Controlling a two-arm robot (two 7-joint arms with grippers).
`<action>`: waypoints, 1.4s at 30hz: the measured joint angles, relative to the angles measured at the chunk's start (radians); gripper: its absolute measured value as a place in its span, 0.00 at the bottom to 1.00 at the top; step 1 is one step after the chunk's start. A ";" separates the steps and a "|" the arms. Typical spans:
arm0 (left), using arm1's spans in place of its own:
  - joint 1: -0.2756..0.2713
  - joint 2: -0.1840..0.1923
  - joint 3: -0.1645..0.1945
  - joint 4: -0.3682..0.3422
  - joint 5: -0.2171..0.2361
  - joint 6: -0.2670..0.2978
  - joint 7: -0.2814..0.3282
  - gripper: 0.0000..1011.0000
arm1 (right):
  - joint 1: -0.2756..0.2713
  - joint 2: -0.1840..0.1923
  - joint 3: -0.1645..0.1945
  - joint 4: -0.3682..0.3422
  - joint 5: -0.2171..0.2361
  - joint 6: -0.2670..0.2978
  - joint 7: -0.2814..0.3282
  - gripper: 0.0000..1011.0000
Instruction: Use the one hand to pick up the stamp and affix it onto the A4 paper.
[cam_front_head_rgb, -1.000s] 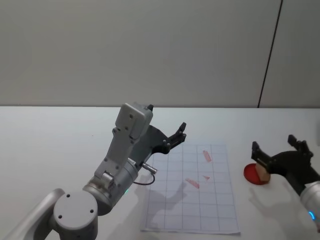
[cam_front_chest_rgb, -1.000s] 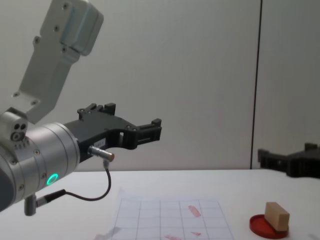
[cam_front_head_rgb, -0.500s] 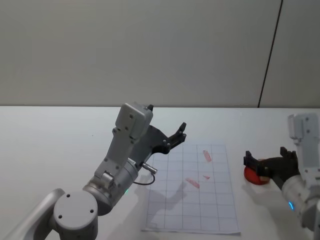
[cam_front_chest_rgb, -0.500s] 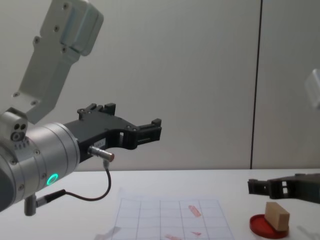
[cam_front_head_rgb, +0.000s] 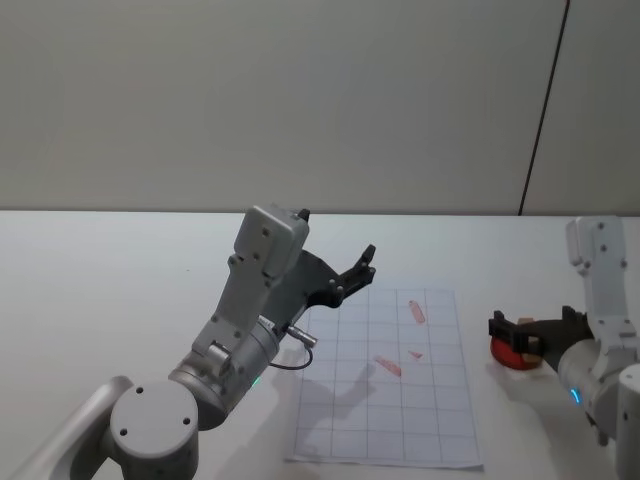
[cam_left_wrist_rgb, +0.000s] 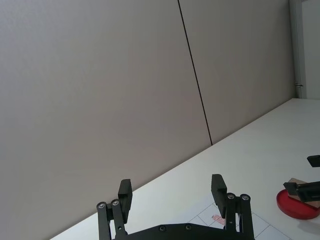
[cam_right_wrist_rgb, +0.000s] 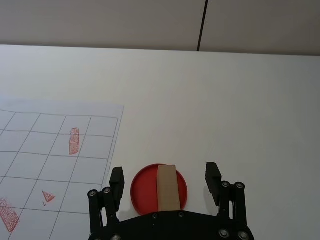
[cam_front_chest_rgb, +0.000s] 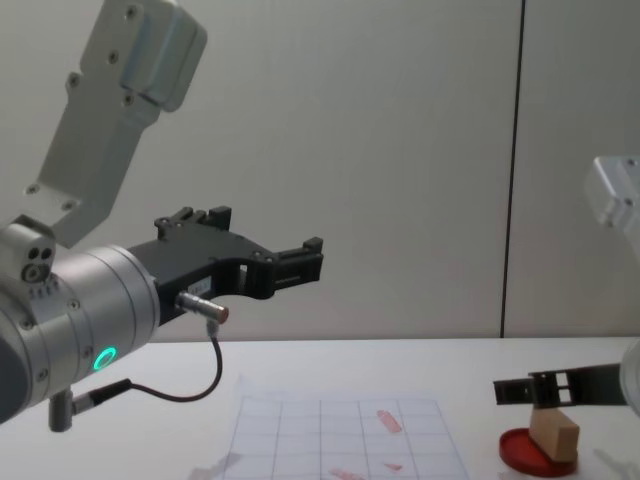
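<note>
The stamp, a small tan wooden block, lies on a flat red ink pad at the right of the table. It also shows from the side as the stamp in the chest view. My right gripper, on the arm with the blue ring, is open, with one finger on each side of the pad. It hangs just above the stamp without gripping it, seen as the right gripper in the head view. The A4 paper, a gridded sheet with red marks, lies at mid-table. My left gripper hangs open and still, high above the paper's far left part.
The white table is bare to the left and behind the paper. The left arm's big silver body, with a green ring and a dangling black cable, fills the near left. A grey wall stands behind the table.
The right gripper has come down and in toward the ink pad, and its fingers now flank the stamp. The right arm's upper link has swung up into view. The left arm has not moved.
</note>
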 joint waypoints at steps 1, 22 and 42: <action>0.000 0.000 0.000 0.000 0.000 0.000 0.000 0.99 | 0.003 -0.002 0.003 0.000 0.005 0.016 -0.003 0.99; 0.000 0.000 0.000 0.000 0.000 0.000 0.000 0.99 | 0.055 -0.036 0.043 0.042 0.069 0.152 -0.050 0.99; 0.000 0.000 0.000 0.000 0.000 0.000 0.000 0.99 | 0.088 -0.059 0.058 0.105 0.062 0.164 -0.057 0.99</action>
